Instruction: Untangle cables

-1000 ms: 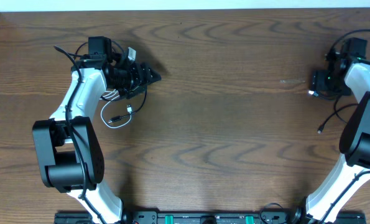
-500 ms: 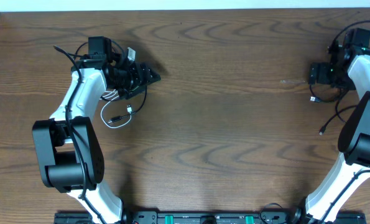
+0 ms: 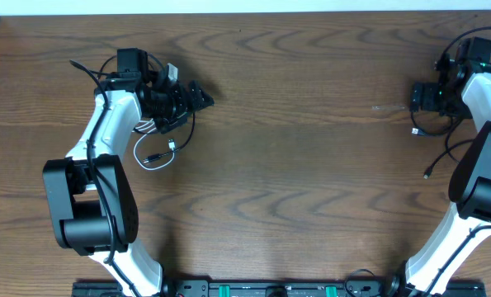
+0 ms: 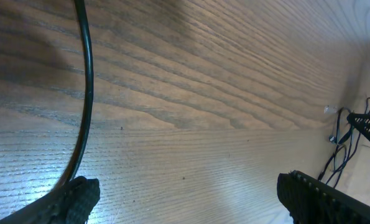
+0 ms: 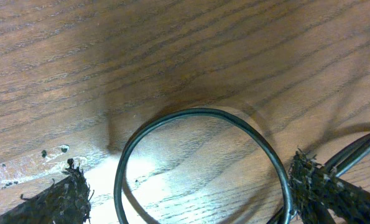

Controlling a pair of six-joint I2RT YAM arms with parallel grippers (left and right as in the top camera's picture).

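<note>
A thin black cord curled into a round loop (image 5: 191,112) lies flat on the brown wooden table (image 3: 295,181), close to the right edge and toward the far right corner. The loop sits squarely between the spread fingers (image 5: 54,199) of the right gripper (image 5: 194,198), just above the wood. Nothing is pinched. The loop's two sides run across the line along which the jaws would close, so I judge that closing here would squeeze both strands together, not pick out one.

Near the left edge, a small loop of thin white and black cord with little plug ends (image 3: 153,154) lies beside the left arm's forearm. It is toward the near edge from the left gripper (image 3: 197,96), whose jaws are also wide apart and hold nothing. That gripper points toward the right edge, away from the loop. Only one black strand (image 4: 87,93) passes by its left finger.

The right arm looks the better placed.
</note>
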